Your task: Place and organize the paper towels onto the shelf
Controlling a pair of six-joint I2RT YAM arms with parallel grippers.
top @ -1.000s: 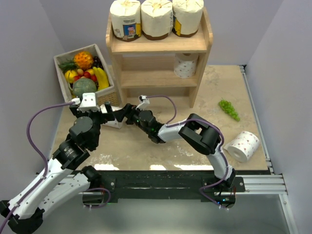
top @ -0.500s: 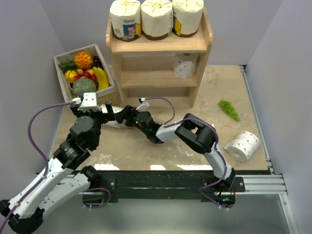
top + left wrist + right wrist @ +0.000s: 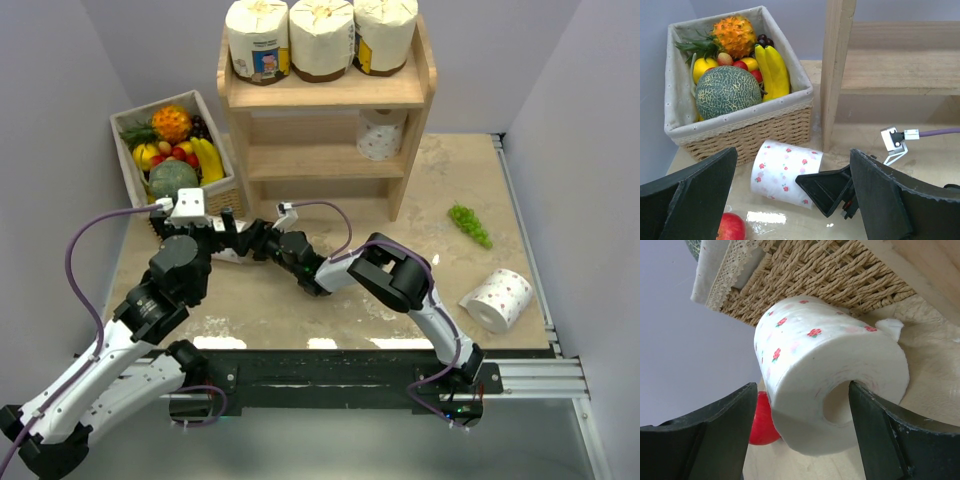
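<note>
One roll (image 3: 785,172) lies on the table (image 3: 440,185) before the basket (image 3: 747,131), beside the shelf (image 3: 839,75).

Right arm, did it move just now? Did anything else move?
The right gripper crept left, its open fingers now either side of the flowered roll lying beside the fruit basket. The left gripper nudged forward, open. Nothing was grabbed. The shelf, its rolls and the loose roll stayed put.

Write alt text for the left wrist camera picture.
A white flowered paper towel roll lies on its side on the table, in front of a wicker fruit basket and beside the wooden shelf. The right hand reaches toward its end.
</note>
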